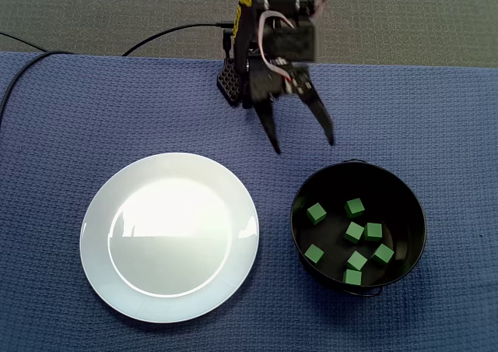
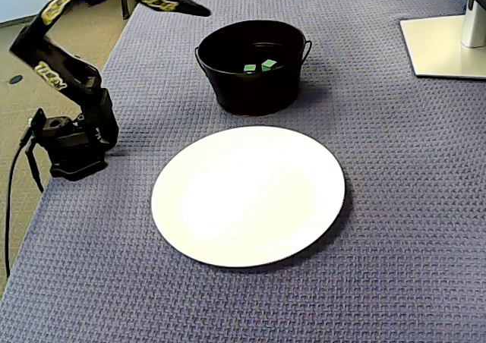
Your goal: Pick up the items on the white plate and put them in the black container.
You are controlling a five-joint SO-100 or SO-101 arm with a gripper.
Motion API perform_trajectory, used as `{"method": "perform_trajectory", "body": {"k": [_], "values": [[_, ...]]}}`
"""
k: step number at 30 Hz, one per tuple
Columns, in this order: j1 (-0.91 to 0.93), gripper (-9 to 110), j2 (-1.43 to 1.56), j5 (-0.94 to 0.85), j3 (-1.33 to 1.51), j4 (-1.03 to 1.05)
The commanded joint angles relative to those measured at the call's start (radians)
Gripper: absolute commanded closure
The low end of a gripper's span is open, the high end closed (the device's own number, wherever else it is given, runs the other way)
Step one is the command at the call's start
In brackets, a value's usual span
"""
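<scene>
the round white plate [image 1: 97,235] lies bare, and eight small green cubes [image 1: 355,232] sit in the black round container [image 1: 405,204]. the gripper [image 1: 305,146] hangs wide apart, holding nothing — the task looks finished.

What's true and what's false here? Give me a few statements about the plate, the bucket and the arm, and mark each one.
1. The plate is bare. True.
2. The bucket is empty. False: green cubes lie in it.
3. The fingers hold a cube. False: they are spread open and hold nothing.
4. Plate and bucket rest on a blue cloth. True.
5. The plate touches the bucket. False: cloth shows between them.
</scene>
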Motion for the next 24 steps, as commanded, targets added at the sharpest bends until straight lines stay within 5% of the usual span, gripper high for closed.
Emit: {"method": "perform_trajectory", "body": {"k": [1,4,11,24], "values": [[0.106,73,0.302,-0.193,0.43,-0.356],[0.137,74,0.445,-0.281,0.811,-0.684],[0.141,76,0.568,-0.252,1.17,-0.741],[0.081,73,0.77,-0.143,1.312,-0.187]]}}
